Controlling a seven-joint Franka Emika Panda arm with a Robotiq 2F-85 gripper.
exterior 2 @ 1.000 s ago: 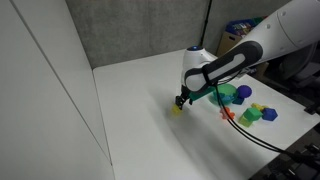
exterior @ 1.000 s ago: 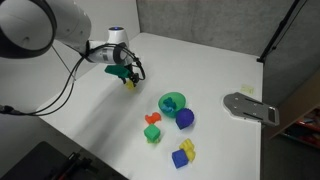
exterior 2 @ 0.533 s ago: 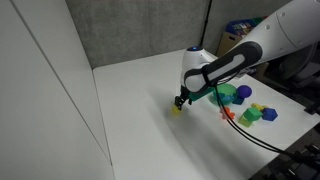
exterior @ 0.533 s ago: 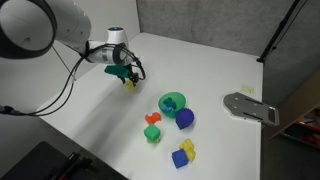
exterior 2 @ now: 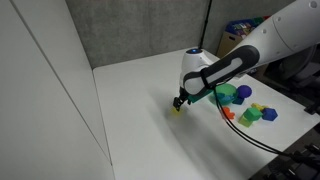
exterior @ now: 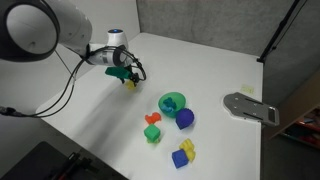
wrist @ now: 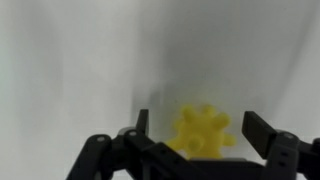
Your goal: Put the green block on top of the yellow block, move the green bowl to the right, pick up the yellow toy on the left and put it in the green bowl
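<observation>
The yellow toy [wrist: 205,130], a small bright piece of roughly star-like outline, lies on the white table [exterior: 215,65] on its own, well apart from the other items. In the wrist view it sits between the two dark fingers [wrist: 143,122] of the gripper [wrist: 196,122], nearer one finger than the other. The jaws stand wide apart and no contact with the toy can be confirmed. In both exterior views the gripper [exterior: 128,78] [exterior 2: 180,101] hangs low directly over the toy [exterior: 130,85] [exterior 2: 176,109], with only a sliver of yellow showing beneath it. Whether the fingertips reach the table cannot be told. The green bowl [exterior: 172,102] stands upright on the table, well away from the toy, with a blue ball [exterior: 184,118] just beside it. Near these, the green block [exterior: 152,135] sits close to a small orange-red piece [exterior: 152,119]. What lies under the green block cannot be made out at this size. Further out, a brighter yellow block [exterior: 189,148] adjoins a blue block [exterior: 180,158]. A flat grey metal plate [exterior: 250,107] lies near the table's right edge. The white arm [exterior: 60,30] reaches in from the side with a black cable [exterior: 62,95] trailing below it.
</observation>
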